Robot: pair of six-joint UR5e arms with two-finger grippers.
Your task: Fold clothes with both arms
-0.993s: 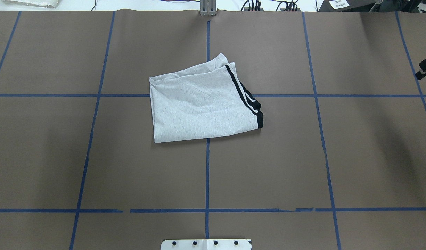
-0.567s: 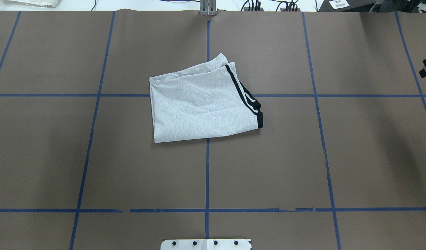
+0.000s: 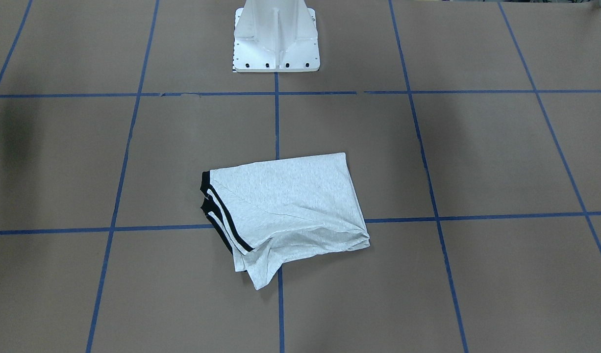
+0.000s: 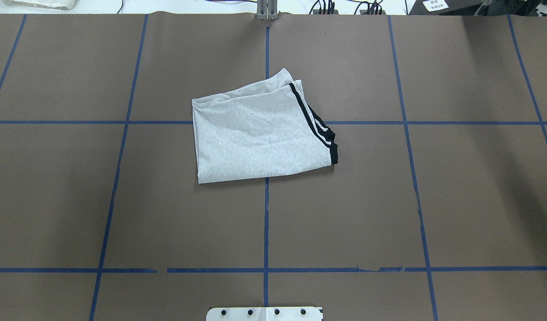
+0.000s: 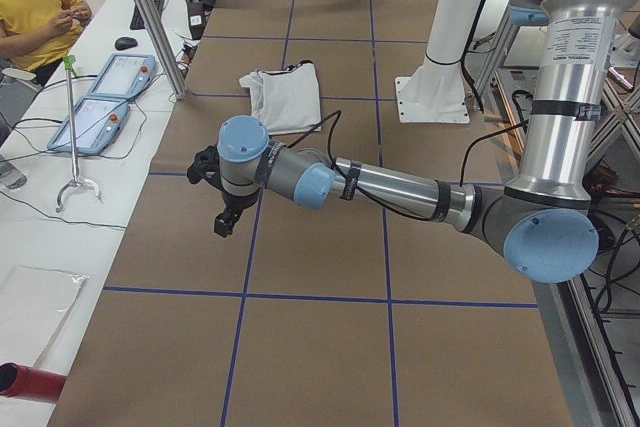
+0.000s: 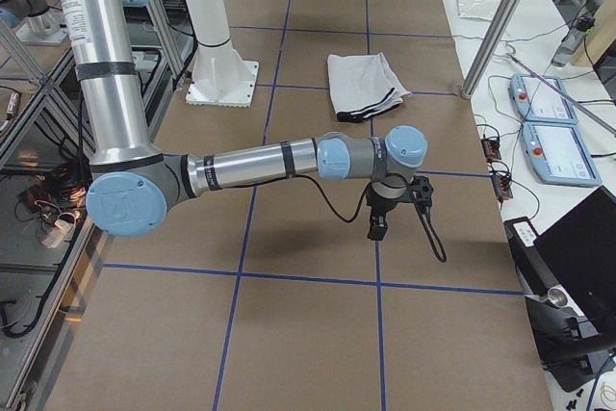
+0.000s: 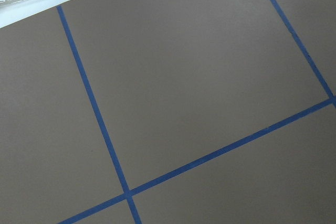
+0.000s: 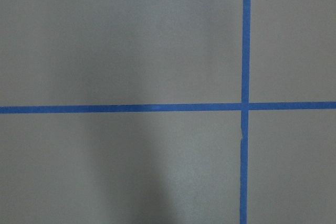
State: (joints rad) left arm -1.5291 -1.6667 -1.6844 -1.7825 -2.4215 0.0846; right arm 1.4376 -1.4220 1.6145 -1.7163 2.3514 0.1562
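Note:
The light grey T-shirt (image 4: 260,133) lies folded into a rough rectangle at the table's middle, its black-and-white stripes along the right edge. It also shows in the front view (image 3: 286,211) and both side views (image 5: 285,97) (image 6: 364,86). No print shows. Neither gripper appears in the overhead or front views. The left gripper (image 5: 228,217) hangs over bare brown paper far left of the shirt. The right gripper (image 6: 377,228) hangs over bare paper far right of it. I cannot tell whether either is open. Both wrist views show paper and blue tape lines, the left one also a plastic bag on the white bench.
The white pedestal (image 3: 276,39) stands at the robot's side of the table. Two teach pendants (image 5: 100,97) (image 6: 553,141) lie on the white bench beyond the far edge. A seated person in yellow (image 5: 30,17) is there. A plastic bag (image 4: 37,3) lies at the far left corner.
The right gripper, seen at the overhead view's right edge earlier, has moved out past that edge. The shirt has not moved.

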